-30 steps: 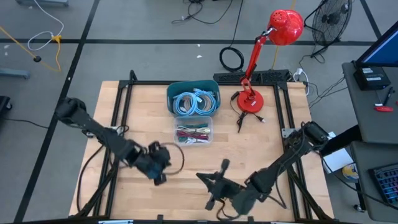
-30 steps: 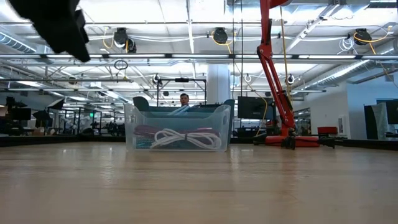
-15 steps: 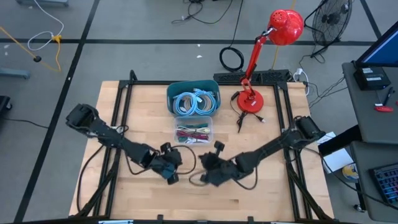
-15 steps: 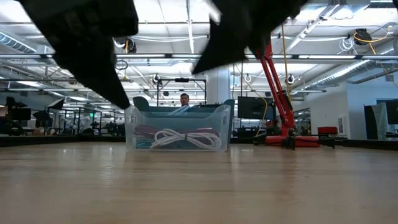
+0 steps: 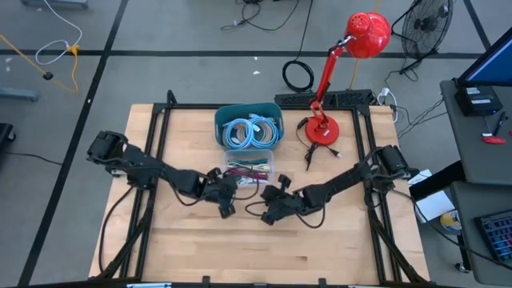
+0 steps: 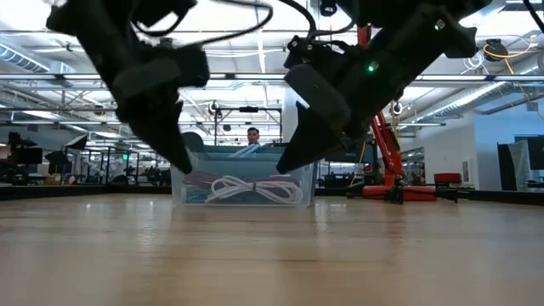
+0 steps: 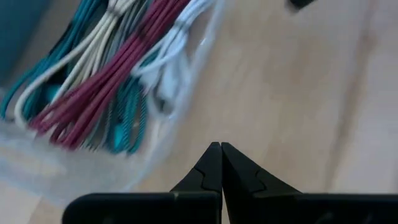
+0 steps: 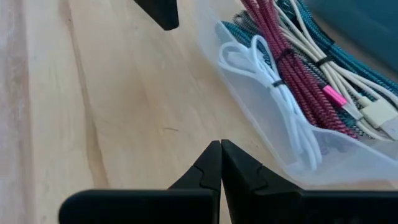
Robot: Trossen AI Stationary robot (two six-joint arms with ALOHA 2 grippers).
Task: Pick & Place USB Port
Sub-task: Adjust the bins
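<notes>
Clear plastic bin [image 5: 250, 170] of coiled cables [image 8: 292, 74] sits on the table [image 5: 336, 248]; left gripper [image 5: 226, 210] and right gripper [image 5: 267, 216], both closed and empty, hover just beside it.

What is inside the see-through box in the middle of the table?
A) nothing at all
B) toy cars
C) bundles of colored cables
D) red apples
C: the clear box holds coiled cables in dark red, teal and white, seen plainly past the shut right pincer and also past the shut left pincer.
</notes>
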